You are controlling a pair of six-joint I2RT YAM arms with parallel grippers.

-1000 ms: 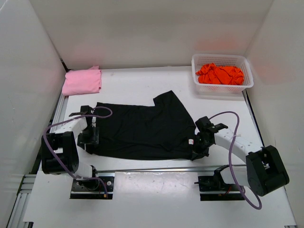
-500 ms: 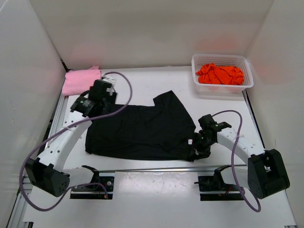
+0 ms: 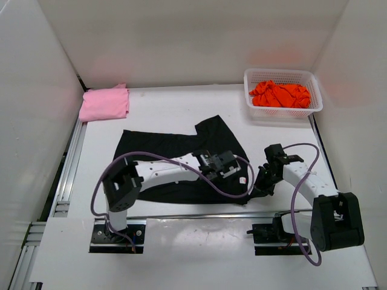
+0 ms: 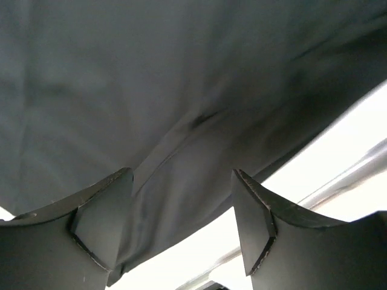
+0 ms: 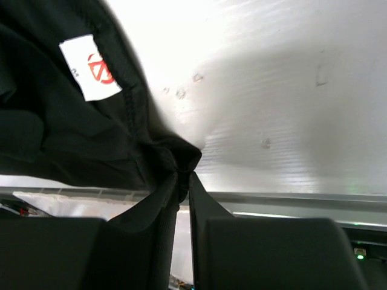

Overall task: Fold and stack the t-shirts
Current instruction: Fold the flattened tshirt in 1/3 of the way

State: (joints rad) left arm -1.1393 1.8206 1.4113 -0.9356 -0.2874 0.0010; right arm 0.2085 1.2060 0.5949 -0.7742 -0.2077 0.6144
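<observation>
The left gripper (image 4: 181,208) hung wide open and empty over the black t-shirt (image 3: 163,154) spread on the table (image 3: 181,104), while the right gripper (image 5: 183,181) pinched its near right corner.

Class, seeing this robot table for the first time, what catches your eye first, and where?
A large black cloth t-shirt lies spread across the white table, the left gripper open over it and the right gripper pinching its near right corner. A crumpled bright orange t-shirt fills the white mesh basket far right; a folded light pink t-shirt lies far left.
</observation>
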